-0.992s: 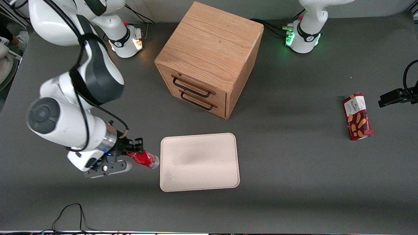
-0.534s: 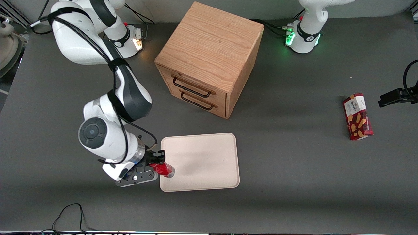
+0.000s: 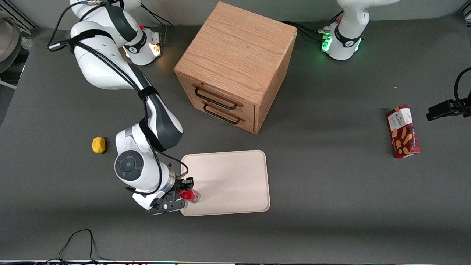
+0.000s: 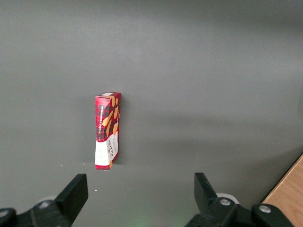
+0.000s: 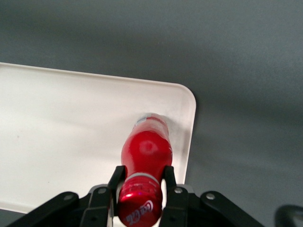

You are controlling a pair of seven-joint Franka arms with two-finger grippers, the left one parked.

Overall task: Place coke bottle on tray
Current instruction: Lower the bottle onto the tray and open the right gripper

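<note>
A yellow lemon-like ball [image 3: 98, 145] lies on the worktop [image 3: 331, 191], well apart from the pincer [image 3: 185, 191] and out toward the working arm's end; it has no part in this job. The pincer hangs low over the tray [image 3: 235, 173], just inside the tray's corner nearest the working arm's end and the front camera. Its fingers [image 5: 169, 176] are closed on the neck end of the coke bottle [image 3: 191, 195], one on each flank, as the right wrist view shows, so the body and clear base stick out ahead of the pincer toward the tray floor. The bottle is nearly upright, base down, probably so it can be stood inside the rim; whether the base already touches the tray cannot be told. Farther from the front camera than the pincer stands a wooden drawer cabinet [image 3: 235, 62]. A red snack box [image 3: 402, 131] lies far off toward the parked arm's end.
</note>
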